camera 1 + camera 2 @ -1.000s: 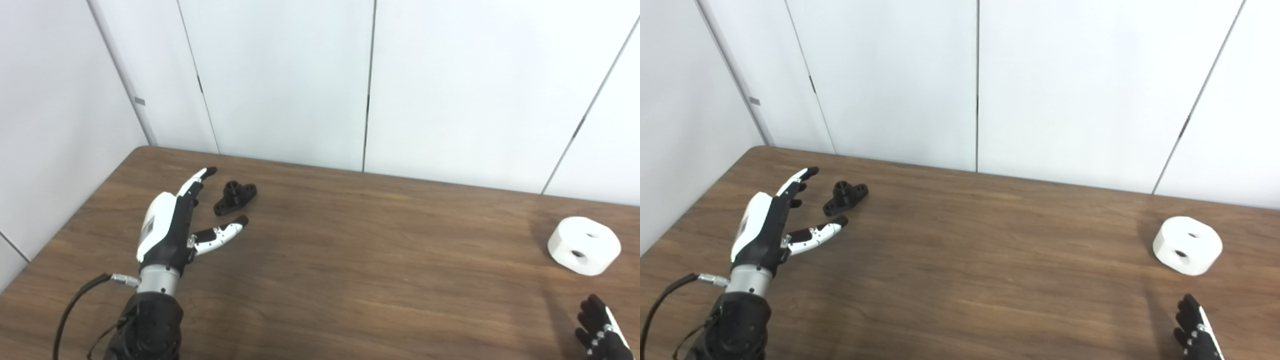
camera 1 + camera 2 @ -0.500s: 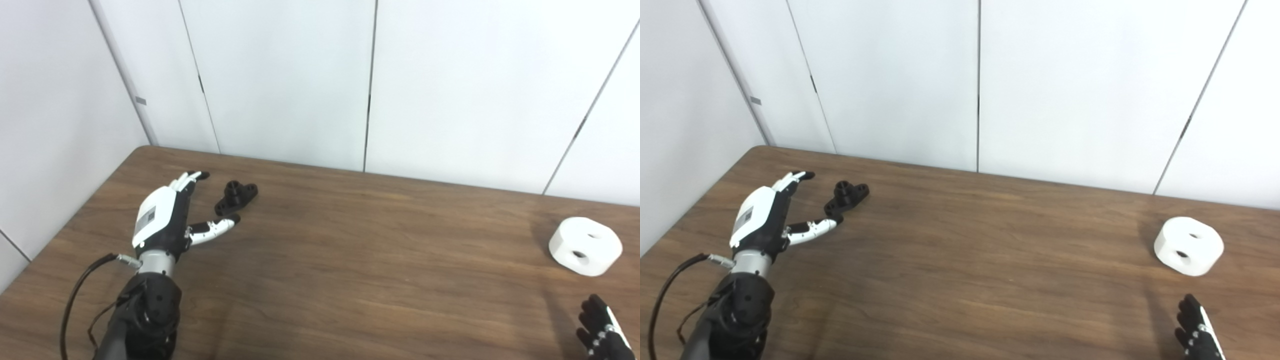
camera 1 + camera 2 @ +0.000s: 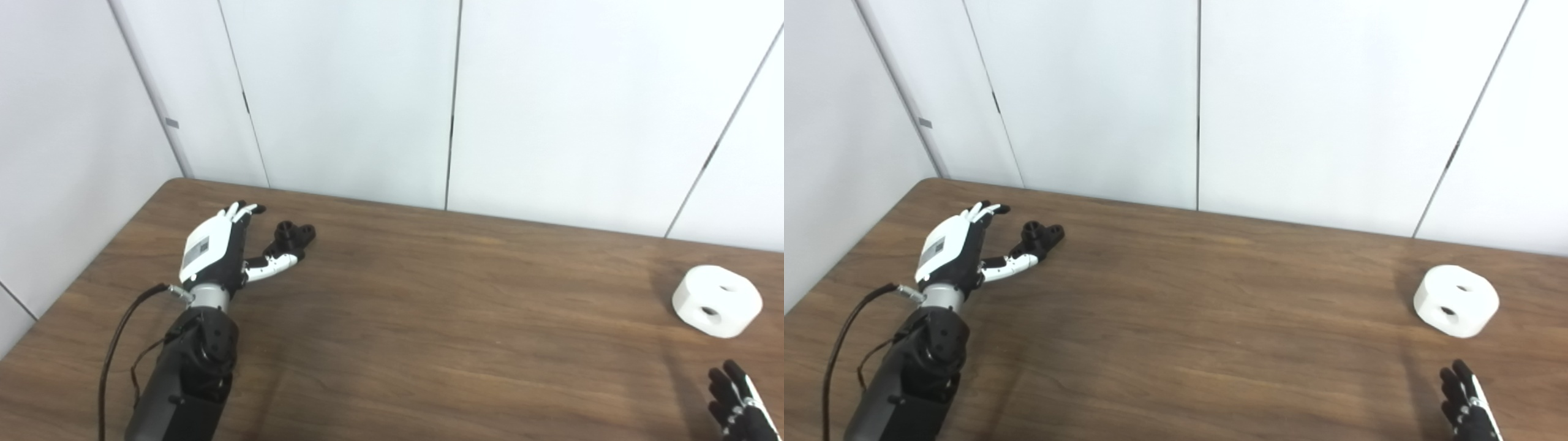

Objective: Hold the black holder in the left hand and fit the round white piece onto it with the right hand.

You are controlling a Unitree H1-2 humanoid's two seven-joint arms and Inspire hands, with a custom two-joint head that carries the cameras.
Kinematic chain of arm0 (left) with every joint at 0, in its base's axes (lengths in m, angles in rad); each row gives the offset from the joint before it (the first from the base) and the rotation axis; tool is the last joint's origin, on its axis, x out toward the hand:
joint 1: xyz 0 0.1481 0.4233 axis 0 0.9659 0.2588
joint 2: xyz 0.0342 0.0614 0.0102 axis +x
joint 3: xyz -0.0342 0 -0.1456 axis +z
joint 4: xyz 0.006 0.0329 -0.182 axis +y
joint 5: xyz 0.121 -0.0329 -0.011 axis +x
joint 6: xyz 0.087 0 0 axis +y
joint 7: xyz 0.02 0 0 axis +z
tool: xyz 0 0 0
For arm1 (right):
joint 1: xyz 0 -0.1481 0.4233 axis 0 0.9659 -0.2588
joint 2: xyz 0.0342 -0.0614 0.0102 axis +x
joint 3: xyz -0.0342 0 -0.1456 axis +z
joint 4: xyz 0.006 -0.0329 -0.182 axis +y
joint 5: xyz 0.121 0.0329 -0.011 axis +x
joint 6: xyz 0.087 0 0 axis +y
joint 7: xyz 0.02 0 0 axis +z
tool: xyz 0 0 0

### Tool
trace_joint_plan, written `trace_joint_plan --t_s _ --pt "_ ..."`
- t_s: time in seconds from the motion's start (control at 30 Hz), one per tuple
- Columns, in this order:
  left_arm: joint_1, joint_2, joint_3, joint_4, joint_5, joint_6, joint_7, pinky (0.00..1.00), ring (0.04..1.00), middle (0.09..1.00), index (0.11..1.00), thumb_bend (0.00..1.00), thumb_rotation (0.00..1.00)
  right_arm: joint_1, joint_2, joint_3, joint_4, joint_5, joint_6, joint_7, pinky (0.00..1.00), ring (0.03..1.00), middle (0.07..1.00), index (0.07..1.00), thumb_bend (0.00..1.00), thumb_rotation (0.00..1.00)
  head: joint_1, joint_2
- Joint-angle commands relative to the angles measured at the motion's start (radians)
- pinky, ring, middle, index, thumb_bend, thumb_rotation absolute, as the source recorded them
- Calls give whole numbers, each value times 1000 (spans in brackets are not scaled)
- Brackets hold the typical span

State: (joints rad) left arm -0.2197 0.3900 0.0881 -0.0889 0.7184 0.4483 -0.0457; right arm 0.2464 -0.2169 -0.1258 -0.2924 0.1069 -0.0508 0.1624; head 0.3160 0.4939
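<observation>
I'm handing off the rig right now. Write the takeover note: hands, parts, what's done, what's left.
Left robot hand: open, reaching at the black holder, thumb against its near end, no grasp yet.
Right robot hand: at the bottom right corner, mostly out of frame, holding nothing visible.
Round white piece: lying on the table at the far right, untouched.
Done: approach to the holder.
Left: grasp and lift the holder, pick up the white piece, fit it on.

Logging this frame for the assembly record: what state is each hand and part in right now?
left hand: open, fingers spread beside the holder, thumb at its near end
black holder: lying on the table, not gripped
round white piece: resting flat on the table, untouched
right hand: at the picture's corner, holding nothing, mostly out of view
</observation>
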Motion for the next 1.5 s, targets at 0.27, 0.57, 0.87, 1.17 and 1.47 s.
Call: trace_joint_plan --t_s 0.27,0.57,0.87,1.17,1.47 --pt "-102 49 -21 111 12 6 46 1000 992 962 863 854 450 3 0 -4 -47 -9 -30 -15 1000 999 962 964 558 1000 -6 6" --pt "-127 63 -41 191 3 0 66 1000 991 959 856 848 444 9 1 -2 -53 -9 -36 -14 1000 999 956 965 545 1000 -14 10" --pt "-164 73 -72 251 11 14 77 1000 995 953 829 846 412 8 4 -2 -57 -9 -36 -16 1000 991 954 961 532 1000 -21 12" --pt "-185 94 -106 318 6 -2 94 1000 991 949 819 835 405 10 1 -2 -55 -10 -42 -14 1000 993 958 969 546 1000 -24 12" --pt "-194 97 -126 343 -9 1 100 1000 992 948 781 828 396 15 4 -3 -66 -10 -32 -17 1000 997 958 963 573 1000 -28 15"
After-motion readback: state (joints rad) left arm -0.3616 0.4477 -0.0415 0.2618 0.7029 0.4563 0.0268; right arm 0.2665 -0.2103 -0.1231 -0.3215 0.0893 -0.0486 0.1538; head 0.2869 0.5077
